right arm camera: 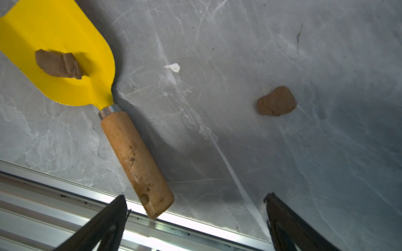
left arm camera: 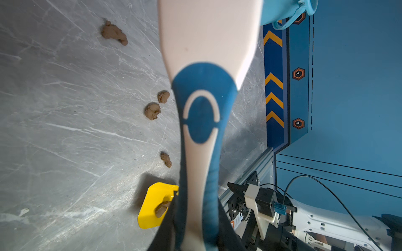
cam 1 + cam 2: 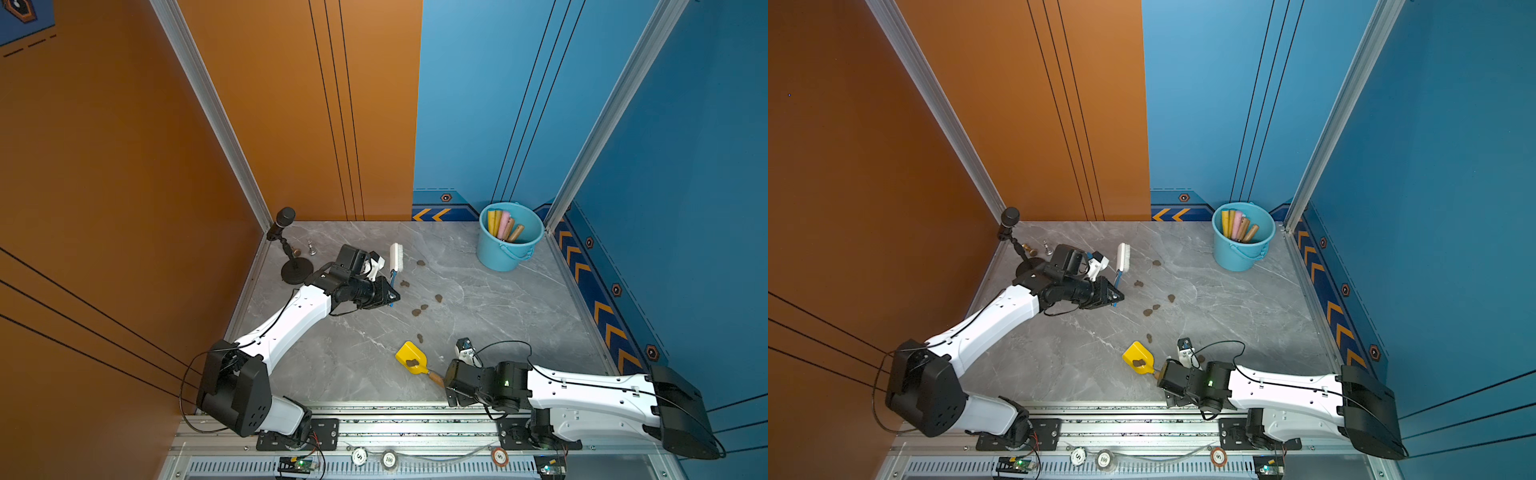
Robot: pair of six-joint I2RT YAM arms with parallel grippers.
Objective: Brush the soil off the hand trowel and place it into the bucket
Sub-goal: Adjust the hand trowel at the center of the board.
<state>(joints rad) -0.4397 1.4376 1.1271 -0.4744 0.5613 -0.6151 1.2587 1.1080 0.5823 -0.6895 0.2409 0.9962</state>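
One soil lump [image 1: 58, 65] sat on the trowel [image 1: 65, 26] blade, the trowel flat on the table [image 3: 498, 316]. The left gripper [image 3: 390, 296] clamped the brush [image 3: 396, 253]. The right gripper [image 1: 195, 202] gaped wide, empty, at the trowel's handle end. Likely next: grip handle, then brush. The bucket [image 3: 498, 253] stood well apart.

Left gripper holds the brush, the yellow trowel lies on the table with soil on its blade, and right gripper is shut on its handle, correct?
No: the right gripper is open, its jaws wide apart near the end of the trowel handle, as the right wrist view shows. The rest holds.
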